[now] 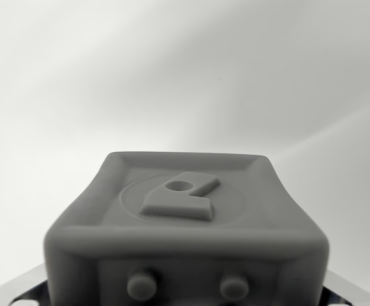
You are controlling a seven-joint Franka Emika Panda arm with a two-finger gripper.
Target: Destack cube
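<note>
The wrist view was filled at its lower centre by a grey cube (186, 236), seen very close and slightly blurred. Its upper face had a raised rim around a shallow recess, and inside that recess sat an embossed letter-like shape (182, 196) with a round hole near its top. On the cube's near face, just below the rounded front edge, two small round studs (141, 285) stood side by side. Bits of shiny metal (27, 290) showed at both lower corners beside the cube; whether these belonged to the end effector, and whether it was parted or clamped, could not be told. Behind the cube lay only a pale, featureless worktop (185, 76).
</note>
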